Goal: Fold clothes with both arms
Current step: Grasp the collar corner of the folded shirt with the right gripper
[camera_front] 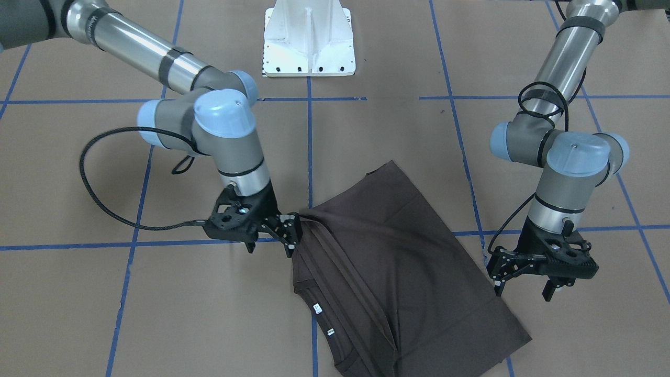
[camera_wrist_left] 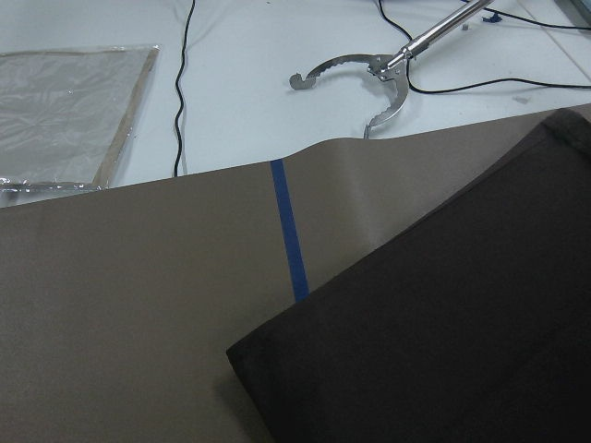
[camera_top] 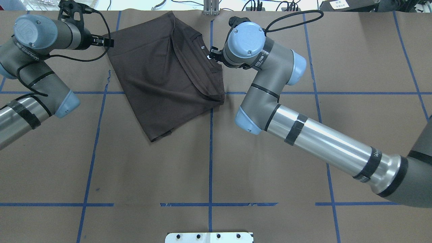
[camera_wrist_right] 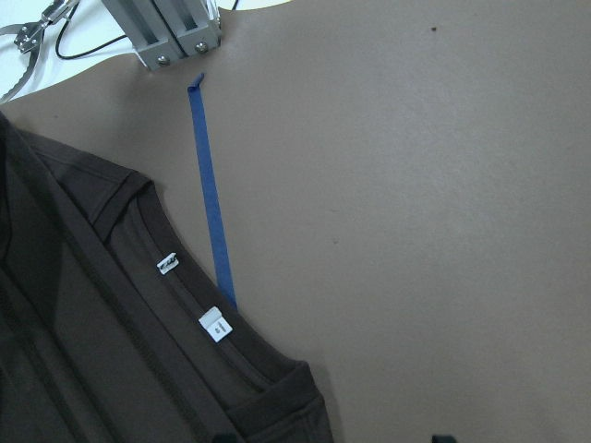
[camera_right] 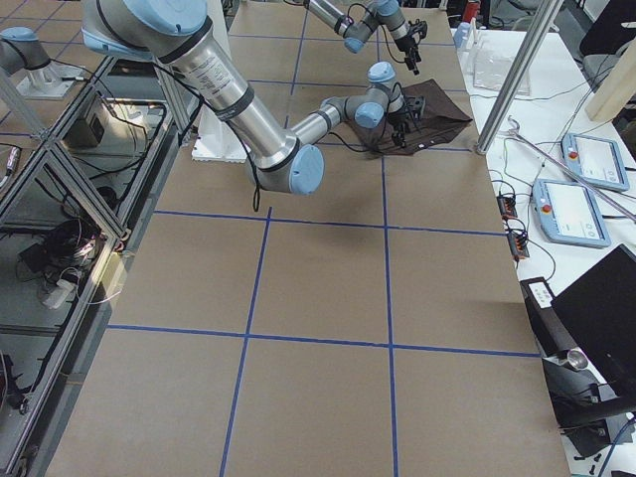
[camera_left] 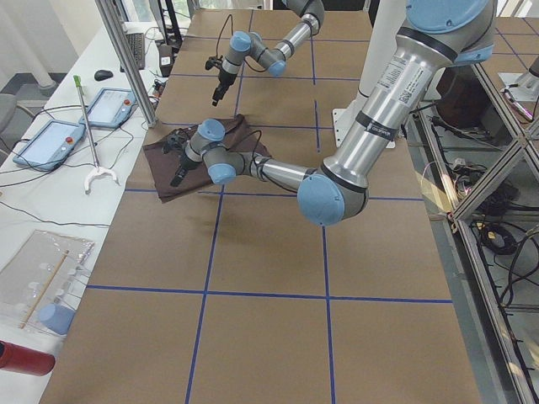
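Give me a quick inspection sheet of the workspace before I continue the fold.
Surface: brown-paper table with a blue tape grid.
Job's things: T-shirt partly folded near the operators' edge, white labels showing.
Clutter: nothing seen loose; white pedestal at the robot's side.
Grippers: left gripper open beside the shirt; right gripper open at the opposite edge.
Cables: right wrist cable loops over the table, off the shirt.
Surroundings: side bench with teach pendants and a grabber tool.
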Motion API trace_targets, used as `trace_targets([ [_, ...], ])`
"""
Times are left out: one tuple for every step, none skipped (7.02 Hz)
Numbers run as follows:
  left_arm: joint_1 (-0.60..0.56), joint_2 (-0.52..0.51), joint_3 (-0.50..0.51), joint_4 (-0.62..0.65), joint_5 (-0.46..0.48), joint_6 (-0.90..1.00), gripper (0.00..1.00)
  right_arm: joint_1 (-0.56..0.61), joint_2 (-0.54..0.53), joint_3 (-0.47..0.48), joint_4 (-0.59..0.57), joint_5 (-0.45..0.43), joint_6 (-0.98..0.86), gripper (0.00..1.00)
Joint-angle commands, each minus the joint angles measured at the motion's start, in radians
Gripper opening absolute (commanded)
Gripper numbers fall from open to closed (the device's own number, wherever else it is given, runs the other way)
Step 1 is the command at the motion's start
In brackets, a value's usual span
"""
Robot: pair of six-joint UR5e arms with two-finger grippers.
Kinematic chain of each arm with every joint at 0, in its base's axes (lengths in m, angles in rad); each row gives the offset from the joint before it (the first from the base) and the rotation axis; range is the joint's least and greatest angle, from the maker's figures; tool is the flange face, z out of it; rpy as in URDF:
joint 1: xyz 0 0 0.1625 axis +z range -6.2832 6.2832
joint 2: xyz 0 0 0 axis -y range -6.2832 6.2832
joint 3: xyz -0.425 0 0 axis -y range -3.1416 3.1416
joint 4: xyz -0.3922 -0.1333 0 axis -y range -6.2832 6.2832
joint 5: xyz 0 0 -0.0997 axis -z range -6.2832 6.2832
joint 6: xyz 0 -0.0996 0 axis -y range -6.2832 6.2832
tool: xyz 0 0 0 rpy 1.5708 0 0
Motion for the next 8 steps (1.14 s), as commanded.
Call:
trace_targets([
  [0.003,0.0,-0.004,-0.001,-0.001,-0.001,1.0,-0.012,0.101,-0.178,0.029,-0.021,0.004,0.66],
  [0.004,0.0,-0.004,-0.001,-0.001,-0.001,1.0,-0.024,0.103,-0.217,0.063,-0.05,0.007,0.65],
  [0.005,0.0,-0.004,-0.001,-0.001,0.0,1.0,-0.031,0.101,-0.228,0.068,-0.051,0.007,0.65],
  [0.005,0.0,-0.004,-0.001,-0.001,0.0,1.0,-0.038,0.101,-0.236,0.068,-0.059,0.007,0.63],
  [0.005,0.0,-0.004,-0.001,-0.001,0.0,1.0,-0.04,0.101,-0.236,0.068,-0.061,0.007,0.62],
  [0.005,0.0,-0.004,-0.001,-0.001,0.0,1.0,-0.046,0.099,-0.248,0.067,-0.064,0.005,0.61],
  [0.005,0.002,-0.002,-0.001,-0.001,0.0,1.0,-0.047,0.099,-0.254,0.066,-0.067,0.005,0.61],
  [0.006,0.002,-0.002,0.001,-0.001,0.0,1.0,-0.051,0.099,-0.257,0.066,-0.073,0.005,0.59],
])
